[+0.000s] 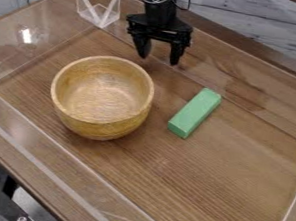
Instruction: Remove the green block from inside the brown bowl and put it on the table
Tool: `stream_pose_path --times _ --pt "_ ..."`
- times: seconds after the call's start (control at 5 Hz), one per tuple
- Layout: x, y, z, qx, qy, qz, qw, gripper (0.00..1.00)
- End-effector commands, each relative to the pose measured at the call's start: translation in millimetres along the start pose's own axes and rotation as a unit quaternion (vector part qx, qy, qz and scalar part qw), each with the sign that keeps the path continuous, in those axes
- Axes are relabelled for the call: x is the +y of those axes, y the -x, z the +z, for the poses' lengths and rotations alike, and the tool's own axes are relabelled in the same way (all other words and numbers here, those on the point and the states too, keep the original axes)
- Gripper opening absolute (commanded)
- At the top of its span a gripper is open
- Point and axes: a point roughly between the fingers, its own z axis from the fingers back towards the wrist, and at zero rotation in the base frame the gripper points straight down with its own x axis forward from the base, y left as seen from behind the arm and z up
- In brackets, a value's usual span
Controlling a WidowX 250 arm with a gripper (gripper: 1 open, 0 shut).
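A: Where do we find the green block (195, 113)?

B: Flat on the desk (223, 182), just right of the brown bowl (102, 97), which looks empty. It sits nearer the camera than our fingers (158, 53), slightly to their right, long axis slanting from near-left to far-right.

A: And our fingers?

B: Spread apart, pointing down, holding nothing. The block's a bright green bar, shorter than the bowl's width.

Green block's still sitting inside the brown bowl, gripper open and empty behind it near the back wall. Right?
Not quite. The green block lies flat on the table, to the right of the brown bowl and apart from it; the bowl is empty. The camera view shows this. The rest holds: the gripper is open and empty, behind the bowl near the back wall.
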Motion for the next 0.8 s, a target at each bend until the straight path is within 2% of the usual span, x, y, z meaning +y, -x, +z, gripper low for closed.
stream_pose_path --times 0.0,0.2,0.4,0.6 --pt "3.7 -7.9 11.0 -0.026 0.001 0.013 0.9996 1.00" --pt "4.4 -7.4 6.2 -0.024 0.002 0.016 0.9996 1.00" --pt "3.6 -6.0 3.3 -0.019 0.004 0.016 0.9997 0.00" --pt "2.2 2.6 14.4 0.002 -0.001 0.007 1.0000 0.00"
